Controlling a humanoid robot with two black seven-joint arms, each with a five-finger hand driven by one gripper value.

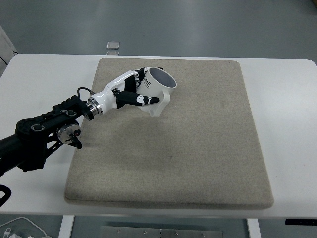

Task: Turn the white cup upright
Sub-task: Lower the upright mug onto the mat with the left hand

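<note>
A white cup [159, 85] with dark lettering sits at the far left-centre of the beige mat [198, 148], its open mouth facing up and slightly tilted, handle toward the near right. My left hand [136, 89], white with black finger joints, comes in from the left on a black arm [39, 134]. Its fingers wrap the cup's left side, thumb [143, 100] lying across the near side by the handle. The cup's base is hidden behind the hand and cup body.
The mat lies on a white table [287, 124]. A small grey object [113, 46] rests on the floor beyond the table's far edge. White cables [20, 228] show at the bottom left corner.
</note>
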